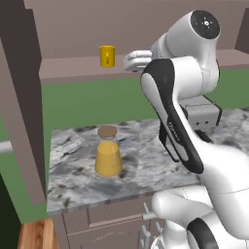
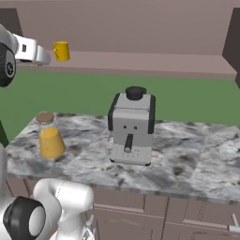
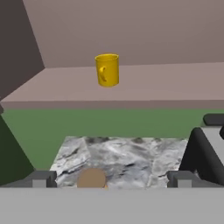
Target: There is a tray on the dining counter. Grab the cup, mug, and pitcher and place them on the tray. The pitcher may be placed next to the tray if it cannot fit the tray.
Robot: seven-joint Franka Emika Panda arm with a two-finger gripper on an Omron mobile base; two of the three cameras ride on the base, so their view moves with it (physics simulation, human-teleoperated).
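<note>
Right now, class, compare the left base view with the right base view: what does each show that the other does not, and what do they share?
Left base view alone: a wooden floor patch at the lower left, and the coffee machine mostly hidden behind the arm.
Right base view alone: the coffee machine in full, grey with a black knob on top, and the counter stretching on to its right.
Both: the pitcher standing on the marble counter, and the yellow mug on the far brown ledge.
</note>
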